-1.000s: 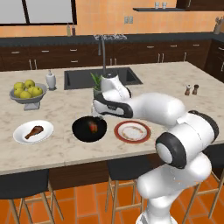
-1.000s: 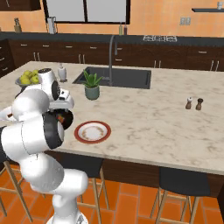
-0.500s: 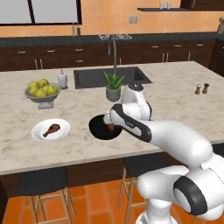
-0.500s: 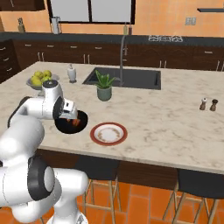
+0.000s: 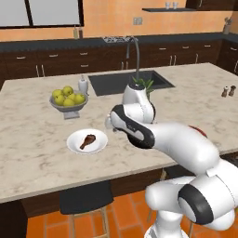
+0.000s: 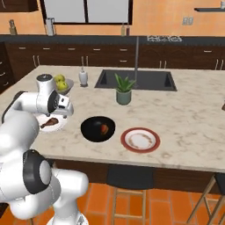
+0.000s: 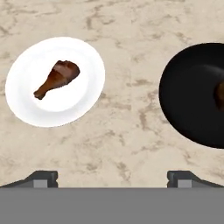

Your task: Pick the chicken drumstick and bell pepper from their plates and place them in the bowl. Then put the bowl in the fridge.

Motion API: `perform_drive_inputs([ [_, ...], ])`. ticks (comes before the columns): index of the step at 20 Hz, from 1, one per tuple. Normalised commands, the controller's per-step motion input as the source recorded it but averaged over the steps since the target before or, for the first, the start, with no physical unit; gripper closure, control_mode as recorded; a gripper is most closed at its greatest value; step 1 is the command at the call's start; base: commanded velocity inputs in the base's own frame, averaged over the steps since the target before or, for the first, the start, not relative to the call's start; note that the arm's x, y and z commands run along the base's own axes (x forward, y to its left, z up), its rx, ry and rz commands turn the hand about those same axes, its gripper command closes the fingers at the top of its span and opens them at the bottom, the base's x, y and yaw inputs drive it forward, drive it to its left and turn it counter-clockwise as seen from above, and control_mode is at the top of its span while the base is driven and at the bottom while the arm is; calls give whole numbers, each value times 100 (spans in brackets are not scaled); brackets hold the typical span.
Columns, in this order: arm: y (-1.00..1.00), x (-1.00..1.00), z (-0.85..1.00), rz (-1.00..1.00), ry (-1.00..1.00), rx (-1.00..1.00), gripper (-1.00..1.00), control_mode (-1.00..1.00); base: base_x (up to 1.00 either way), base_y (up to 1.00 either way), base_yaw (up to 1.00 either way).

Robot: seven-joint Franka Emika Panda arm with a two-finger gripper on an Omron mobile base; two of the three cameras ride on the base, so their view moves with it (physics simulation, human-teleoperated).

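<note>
We see the gripper (image 7: pixel 112 177) hanging over bare marble counter (image 7: pixel 131 127), jaws spread wide, nothing between the tips. Chicken drumstick (image 7: pixel 57 78), brown and glossy, lies on the plain white plate (image 7: pixel 30 109), thick end toward the bowl. The glossy black bowl (image 6: pixel 97 128) sits just beside that plate, bell pepper (image 6: pixel 104 128) inside it. Red-rimmed plate (image 6: pixel 140 139) next to the bowl has no food on it. Grey footed fruit bowl (image 5: pixel 68 104) holds yellow-green fruit.
</note>
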Motion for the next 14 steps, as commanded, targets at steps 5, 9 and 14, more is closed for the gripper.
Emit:
perform_drive_inputs([
  [5,4,38,0,-3,4,0,-100,-100,60,0,-9],
  [9,93,63,-21,-12,14,0,-100,-100,0,0,0],
  [14,93,74,-66,-15,17,0,-100,-100,0,0,0],
])
